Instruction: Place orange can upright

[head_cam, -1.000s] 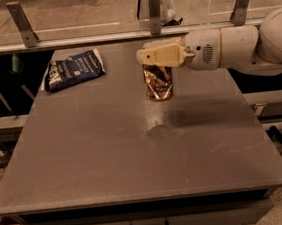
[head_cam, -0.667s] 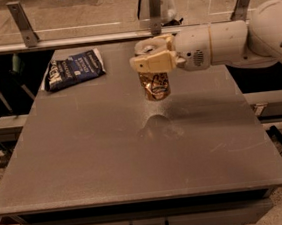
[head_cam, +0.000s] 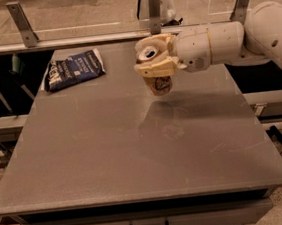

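The orange can (head_cam: 158, 84), orange-gold and white patterned with a silver pull-tab top (head_cam: 148, 53), hangs in the air over the far middle of the grey table (head_cam: 135, 150). It stands nearly upright, top tipped a little toward me. My gripper (head_cam: 153, 58) reaches in from the right and is shut on the can's upper part, its cream fingers (head_cam: 156, 68) around it. The can's lower end is clear of the tabletop, with a faint shadow below.
A dark blue snack bag (head_cam: 72, 69) lies flat at the table's far left corner. A metal rail with upright brackets (head_cam: 21, 21) runs along the far edge. The white arm (head_cam: 234, 39) spans the far right side.
The gripper with the can has turned, barely shifting its place. The can's top now shows, tipped toward me.
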Robot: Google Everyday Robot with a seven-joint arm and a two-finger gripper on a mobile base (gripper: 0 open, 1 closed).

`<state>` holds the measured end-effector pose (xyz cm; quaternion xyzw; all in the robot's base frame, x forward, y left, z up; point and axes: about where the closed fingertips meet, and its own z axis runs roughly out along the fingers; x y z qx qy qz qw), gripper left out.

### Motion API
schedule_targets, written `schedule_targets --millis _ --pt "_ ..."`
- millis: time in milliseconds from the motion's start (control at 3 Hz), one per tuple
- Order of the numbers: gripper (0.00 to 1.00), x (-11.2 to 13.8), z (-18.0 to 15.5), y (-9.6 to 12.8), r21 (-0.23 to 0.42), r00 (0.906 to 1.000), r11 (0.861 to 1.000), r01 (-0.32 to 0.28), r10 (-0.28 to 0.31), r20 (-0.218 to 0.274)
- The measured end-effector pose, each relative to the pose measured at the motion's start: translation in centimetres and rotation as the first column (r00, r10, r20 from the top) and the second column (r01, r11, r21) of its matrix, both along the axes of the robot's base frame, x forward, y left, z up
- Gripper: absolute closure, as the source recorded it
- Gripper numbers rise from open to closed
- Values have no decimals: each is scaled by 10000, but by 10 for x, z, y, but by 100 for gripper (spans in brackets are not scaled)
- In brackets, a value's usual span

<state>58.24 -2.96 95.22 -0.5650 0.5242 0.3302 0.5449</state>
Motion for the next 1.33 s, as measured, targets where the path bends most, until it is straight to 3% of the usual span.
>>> schedule_targets --millis 667,1333 --pt "60 9 -26 -22 1171 9970 9901 -769 762 110" --pt "12 9 -35 -36 1551 9962 9840 -874 868 112"
